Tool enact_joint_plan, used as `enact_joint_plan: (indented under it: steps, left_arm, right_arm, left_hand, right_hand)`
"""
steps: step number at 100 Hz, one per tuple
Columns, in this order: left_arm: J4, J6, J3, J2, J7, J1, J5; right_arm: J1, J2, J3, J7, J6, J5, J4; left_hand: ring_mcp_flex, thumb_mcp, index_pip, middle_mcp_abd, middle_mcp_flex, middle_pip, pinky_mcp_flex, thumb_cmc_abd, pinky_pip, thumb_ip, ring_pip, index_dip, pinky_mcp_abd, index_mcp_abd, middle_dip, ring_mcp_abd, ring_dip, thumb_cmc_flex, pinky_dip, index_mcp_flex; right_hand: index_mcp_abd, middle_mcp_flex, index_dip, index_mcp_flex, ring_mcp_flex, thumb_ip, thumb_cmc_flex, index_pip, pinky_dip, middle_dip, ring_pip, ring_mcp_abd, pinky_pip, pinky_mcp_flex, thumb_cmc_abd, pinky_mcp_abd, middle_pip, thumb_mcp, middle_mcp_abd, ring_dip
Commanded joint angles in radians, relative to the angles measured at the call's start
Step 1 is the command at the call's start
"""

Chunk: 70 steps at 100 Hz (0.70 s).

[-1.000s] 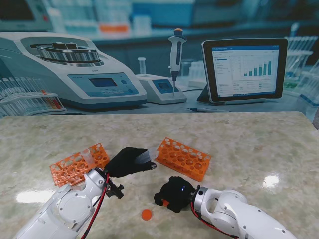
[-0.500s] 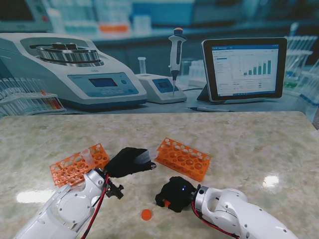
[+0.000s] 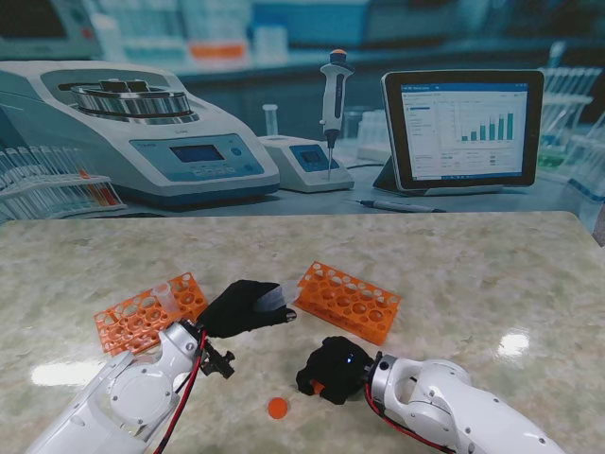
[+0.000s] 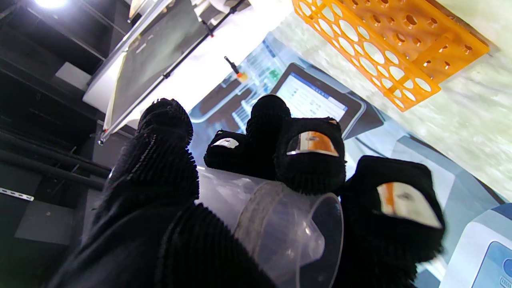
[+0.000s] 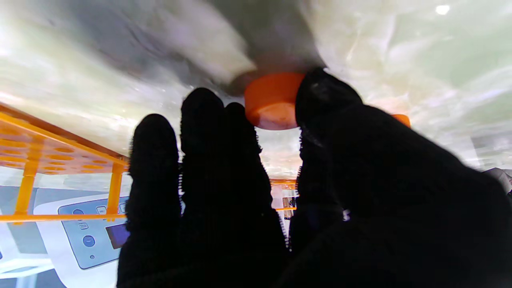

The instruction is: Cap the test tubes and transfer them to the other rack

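our black-gloved left hand (image 3: 241,307) gripped the clear plastic test tube (image 4: 276,224) mouth-out between both orange racks, ready for capping; right hand (image 3: 331,369) pinched a round orange cap (image 5: 272,102) near the counter's front edge.

Clear plastic test tube (image 4: 276,224), uncapped, lying roughly level inside the closed fingers of the left hand (image 3: 244,307); its conical bottom faces the wrist camera and its open mouth projects past the fingertips (image 3: 274,299). Orange cap (image 5: 272,100), round and flat-topped, pinched between the thumb and fingers of the right hand (image 3: 331,367), against the table. Second orange cap (image 3: 277,408), a small disc lying loose on the table, near the right hand on its left side and nearer to me. Orange perforated rack (image 3: 149,311), just left of the left hand, holding one clear tube. Second orange rack (image 3: 348,301), tilted, just right of the left hand's fingertips and farther from me than the right hand.
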<state>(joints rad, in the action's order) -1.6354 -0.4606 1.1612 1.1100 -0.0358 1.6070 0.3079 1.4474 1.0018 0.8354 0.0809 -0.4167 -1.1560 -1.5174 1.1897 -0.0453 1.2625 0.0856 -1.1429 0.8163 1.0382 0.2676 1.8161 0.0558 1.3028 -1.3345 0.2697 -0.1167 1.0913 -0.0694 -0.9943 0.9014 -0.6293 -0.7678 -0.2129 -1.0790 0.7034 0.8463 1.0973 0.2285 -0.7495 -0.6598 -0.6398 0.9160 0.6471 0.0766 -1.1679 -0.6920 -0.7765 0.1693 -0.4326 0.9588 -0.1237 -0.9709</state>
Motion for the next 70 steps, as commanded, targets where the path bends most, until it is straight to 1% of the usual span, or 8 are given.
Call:
enact_joint_plan:
  steps: [1, 21, 27, 40, 46, 62, 65, 70]
  left_arm:
    - [-0.007, -0.001, 0.001, 0.0, -0.001, 0.004, 0.001]
    - [-0.006, -0.002, 0.002, -0.001, -0.002, 0.004, 0.001]
    - [-0.006, -0.002, 0.002, -0.001, -0.002, 0.004, 0.001]
    - [-0.007, -0.002, 0.002, 0.0, -0.001, 0.004, 0.001]
    - [-0.007, -0.003, 0.002, 0.0, -0.001, 0.005, 0.001]
    - [-0.007, -0.003, 0.003, 0.0, -0.001, 0.005, 0.0]
    - [-0.007, -0.003, 0.003, 0.0, -0.001, 0.005, 0.0]
    - [-0.007, -0.003, 0.003, 0.0, -0.001, 0.005, 0.0]
  right_arm:
    - [0.014, -0.003, -0.003, -0.009, -0.004, -0.003, 0.006]
    - [0.016, -0.002, 0.001, -0.009, -0.005, -0.001, 0.002]
    - [0.018, -0.001, 0.003, -0.006, -0.005, -0.001, 0.001]
    - [0.021, 0.0, 0.008, 0.0, -0.007, -0.001, -0.003]
    - [0.023, 0.0, 0.011, 0.002, -0.009, -0.002, -0.005]
    - [0.027, 0.001, 0.017, 0.004, -0.011, -0.004, -0.011]
    - [0.027, 0.001, 0.018, 0.004, -0.012, -0.004, -0.012]
    - [0.028, 0.001, 0.021, 0.005, -0.013, -0.003, -0.013]
  left_hand:
    - [0.04, -0.049, 0.102, -0.093, -0.041, 0.018, 0.031, -0.079, 0.089, 0.019, 0.009, -0.065, 0.02, -0.002, -0.007, 0.034, -0.006, 0.024, 0.024, -0.02]
    - [0.04, -0.05, 0.102, -0.093, -0.041, 0.018, 0.031, -0.079, 0.089, 0.019, 0.009, -0.065, 0.02, -0.002, -0.007, 0.034, -0.006, 0.025, 0.024, -0.02]
    - [0.04, -0.049, 0.102, -0.093, -0.041, 0.018, 0.031, -0.079, 0.089, 0.019, 0.009, -0.065, 0.02, -0.002, -0.007, 0.034, -0.006, 0.025, 0.024, -0.02]
    - [0.04, -0.049, 0.102, -0.092, -0.041, 0.018, 0.031, -0.08, 0.089, 0.019, 0.009, -0.065, 0.02, -0.002, -0.007, 0.034, -0.006, 0.024, 0.024, -0.02]
    - [0.04, -0.049, 0.102, -0.093, -0.04, 0.018, 0.031, -0.08, 0.089, 0.019, 0.009, -0.065, 0.02, -0.002, -0.007, 0.034, -0.006, 0.024, 0.024, -0.02]
    - [0.04, -0.049, 0.102, -0.092, -0.04, 0.018, 0.031, -0.079, 0.088, 0.019, 0.009, -0.065, 0.02, -0.002, -0.007, 0.034, -0.006, 0.024, 0.025, -0.02]
    - [0.04, -0.049, 0.102, -0.092, -0.04, 0.018, 0.031, -0.08, 0.088, 0.019, 0.009, -0.065, 0.02, -0.002, -0.007, 0.034, -0.006, 0.025, 0.025, -0.02]
    - [0.04, -0.049, 0.102, -0.092, -0.041, 0.018, 0.031, -0.08, 0.088, 0.019, 0.009, -0.065, 0.02, -0.001, -0.007, 0.034, -0.006, 0.024, 0.025, -0.019]
  right_hand:
    - [-0.001, -0.112, 0.033, 0.089, 0.031, -0.057, -0.179, -0.042, 0.011, 0.024, 0.049, -0.03, -0.019, -0.011, 0.046, -0.02, -0.105, 0.197, 0.161, -0.016]
    - [-0.001, -0.113, 0.043, 0.093, 0.033, -0.053, -0.181, -0.037, 0.011, 0.025, 0.05, -0.03, -0.019, -0.012, 0.042, -0.02, -0.107, 0.204, 0.154, -0.017]
    - [-0.001, -0.115, 0.047, 0.097, 0.033, -0.053, -0.182, -0.036, 0.011, 0.025, 0.05, -0.03, -0.019, -0.014, 0.041, -0.02, -0.108, 0.207, 0.161, -0.016]
    - [-0.001, -0.115, 0.056, 0.1, 0.035, -0.051, -0.183, -0.034, 0.012, 0.025, 0.051, -0.029, -0.018, -0.015, 0.038, -0.02, -0.109, 0.212, 0.153, -0.017]
    - [-0.002, -0.117, 0.06, 0.102, 0.034, -0.05, -0.183, -0.032, 0.011, 0.025, 0.051, -0.029, -0.018, -0.015, 0.037, -0.02, -0.11, 0.215, 0.161, -0.017]
    - [-0.001, -0.117, 0.07, 0.103, 0.035, -0.049, -0.184, -0.028, 0.011, 0.025, 0.051, -0.029, -0.018, -0.016, 0.037, -0.021, -0.111, 0.22, 0.156, -0.017]
    - [-0.002, -0.118, 0.071, 0.103, 0.035, -0.048, -0.184, -0.028, 0.011, 0.025, 0.051, -0.029, -0.018, -0.016, 0.037, -0.021, -0.111, 0.22, 0.161, -0.017]
    - [-0.002, -0.118, 0.074, 0.106, 0.035, -0.048, -0.186, -0.028, 0.011, 0.025, 0.051, -0.031, -0.017, -0.016, 0.035, -0.021, -0.112, 0.222, 0.154, -0.017]
